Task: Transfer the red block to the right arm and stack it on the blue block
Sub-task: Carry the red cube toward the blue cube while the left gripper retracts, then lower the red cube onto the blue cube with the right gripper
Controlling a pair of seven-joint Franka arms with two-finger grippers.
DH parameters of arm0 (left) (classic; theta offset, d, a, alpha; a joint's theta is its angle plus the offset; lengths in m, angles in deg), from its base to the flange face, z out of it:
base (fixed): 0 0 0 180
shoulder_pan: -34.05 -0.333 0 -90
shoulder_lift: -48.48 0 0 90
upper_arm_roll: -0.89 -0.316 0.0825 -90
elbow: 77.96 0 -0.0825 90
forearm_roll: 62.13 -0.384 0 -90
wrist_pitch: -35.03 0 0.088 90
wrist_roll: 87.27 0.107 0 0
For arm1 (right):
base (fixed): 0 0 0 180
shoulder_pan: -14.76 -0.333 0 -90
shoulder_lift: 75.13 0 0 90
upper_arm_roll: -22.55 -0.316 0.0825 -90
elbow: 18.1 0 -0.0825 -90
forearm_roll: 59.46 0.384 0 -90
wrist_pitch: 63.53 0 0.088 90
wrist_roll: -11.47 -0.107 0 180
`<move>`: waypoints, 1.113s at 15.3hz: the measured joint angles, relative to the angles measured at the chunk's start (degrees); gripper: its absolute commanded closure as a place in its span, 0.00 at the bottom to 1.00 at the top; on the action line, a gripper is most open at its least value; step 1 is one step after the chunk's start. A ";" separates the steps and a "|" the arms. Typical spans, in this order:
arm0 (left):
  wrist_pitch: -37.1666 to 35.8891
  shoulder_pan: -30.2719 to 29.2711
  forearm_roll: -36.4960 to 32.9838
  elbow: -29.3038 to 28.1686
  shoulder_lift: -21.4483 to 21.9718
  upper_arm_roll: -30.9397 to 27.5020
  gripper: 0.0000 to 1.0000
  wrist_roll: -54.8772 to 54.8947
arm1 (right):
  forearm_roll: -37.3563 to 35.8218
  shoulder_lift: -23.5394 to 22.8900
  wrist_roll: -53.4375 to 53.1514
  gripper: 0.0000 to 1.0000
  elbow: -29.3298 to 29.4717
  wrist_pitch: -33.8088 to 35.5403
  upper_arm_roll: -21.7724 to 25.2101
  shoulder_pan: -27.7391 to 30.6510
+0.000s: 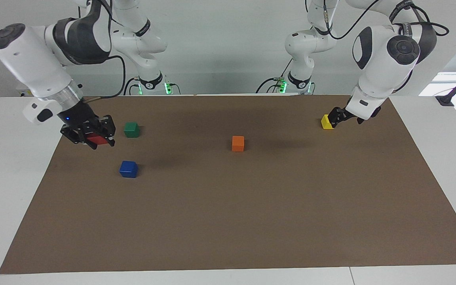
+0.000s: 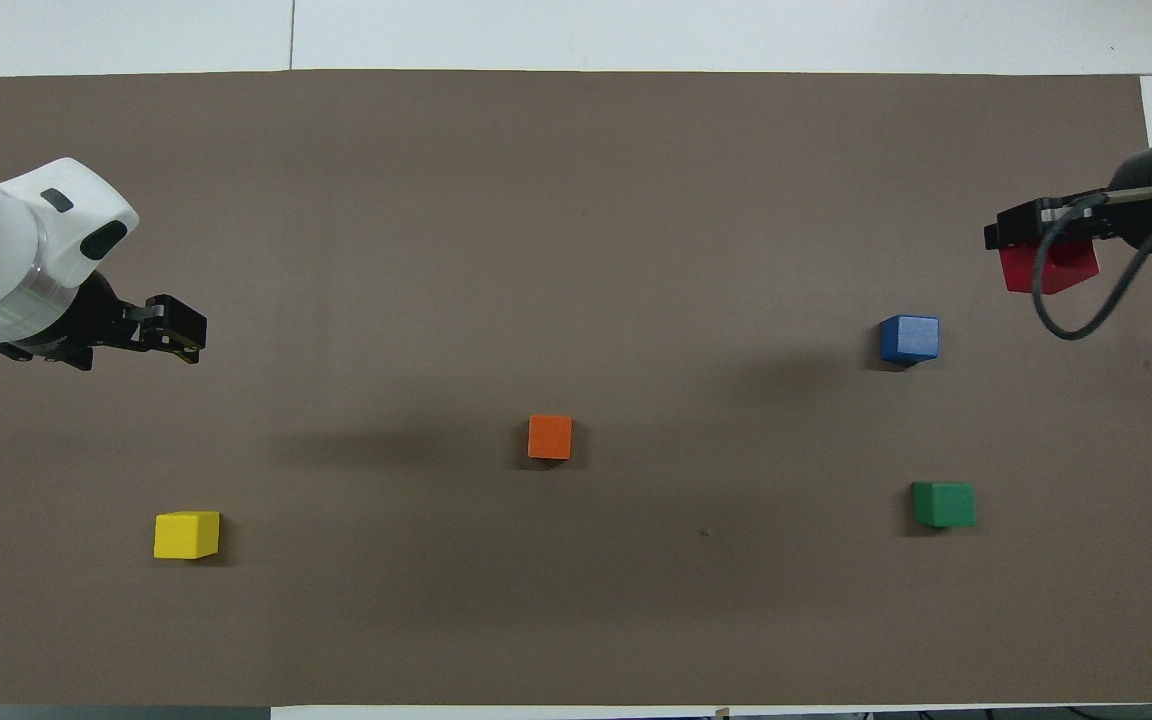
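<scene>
My right gripper point(image 1: 100, 143) is shut on the red block point(image 1: 96, 139) and holds it in the air over the mat's edge at the right arm's end. It shows in the overhead view too, the right gripper point(image 2: 1036, 240) with the red block point(image 2: 1064, 270) under it. The blue block point(image 1: 128, 169) sits alone on the mat, farther from the robots than the green cube; in the overhead view the blue block point(image 2: 909, 338) is apart from the held block. My left gripper point(image 1: 335, 117) hangs over the mat at the left arm's end point(image 2: 181, 332), with nothing seen in it.
A green cube point(image 1: 132, 129) point(image 2: 943, 504) sits nearer the robots than the blue block. An orange cube point(image 1: 238, 143) point(image 2: 549, 437) is mid-mat. A yellow cube point(image 1: 326, 121) point(image 2: 186, 535) lies at the left arm's end. The brown mat point(image 1: 228, 221) covers the white table.
</scene>
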 measured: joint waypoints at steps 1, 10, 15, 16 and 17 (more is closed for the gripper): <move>-0.32 -0.03 -0.02 -0.54 0.79 -0.06 0.00 1.18 | -2.99 -0.28 -1.97 1.00 -1.64 -2.55 -0.06 -1.27; -0.17 9.22 0.53 -2.29 2.91 -7.09 0.00 0.15 | -8.03 -1.63 -10.02 1.00 -16.82 -20.24 0.08 -1.49; 0.00 9.30 1.77 0.95 2.69 -7.65 0.00 -0.12 | -8.04 -1.92 -11.80 1.00 -22.27 -26.07 0.10 -0.87; 0.00 9.30 1.80 1.58 2.53 -7.73 0.00 -0.12 | -8.04 -1.91 -11.85 1.00 -22.96 -26.92 0.11 -0.78; 0.00 9.30 1.81 2.03 2.37 -7.77 0.00 -0.12 | -8.04 -1.91 -12.09 1.00 -23.35 -27.30 0.12 -0.67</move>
